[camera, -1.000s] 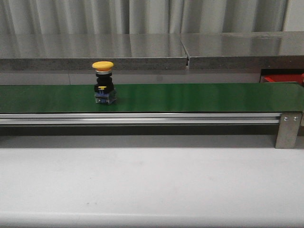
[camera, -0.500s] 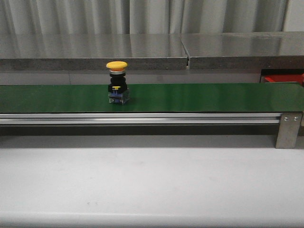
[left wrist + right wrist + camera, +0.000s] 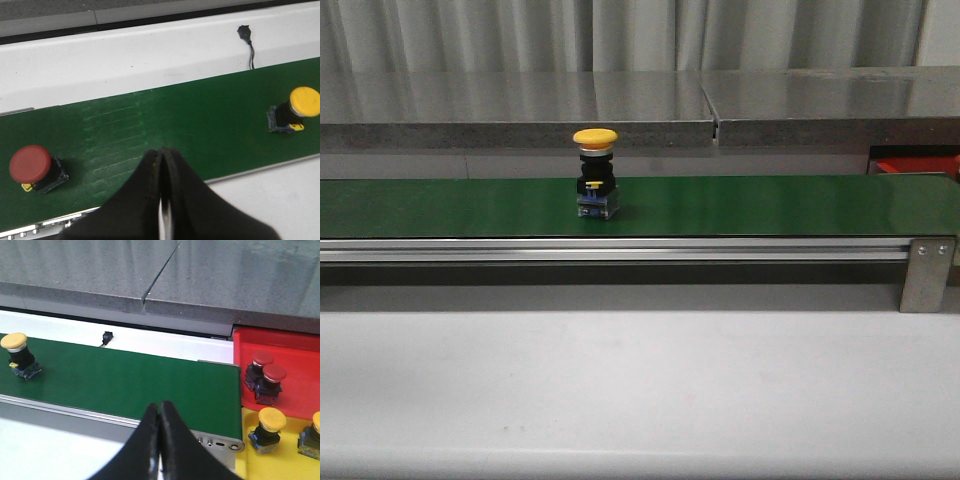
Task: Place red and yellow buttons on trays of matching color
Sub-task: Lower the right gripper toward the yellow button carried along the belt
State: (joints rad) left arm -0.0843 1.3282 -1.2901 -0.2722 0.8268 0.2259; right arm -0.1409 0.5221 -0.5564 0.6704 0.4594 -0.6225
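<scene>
A yellow button [image 3: 595,175] stands upright on the green conveyor belt [image 3: 770,205]; it also shows as the yellow button [image 3: 295,111] and the yellow button [image 3: 19,359]. A red button [image 3: 36,169] sits on the belt in the left wrist view. The red tray [image 3: 295,360] holds two red buttons [image 3: 265,376]; the yellow tray [image 3: 287,450] holds two yellow buttons [image 3: 267,429]. My left gripper [image 3: 161,152] is shut and empty above the belt's near edge, between the two belt buttons. My right gripper [image 3: 160,407] is shut and empty above the belt's near rail.
A metal bracket [image 3: 927,272] ends the belt at the right, with a corner of the red tray [image 3: 910,165] behind it. A small black sensor [image 3: 106,337] sits on the white rail behind the belt. A grey counter [image 3: 620,100] runs along the back.
The yellow button has ridden the belt to the right, about 60 px across the front view in one second. Neither arm shows in that view.
</scene>
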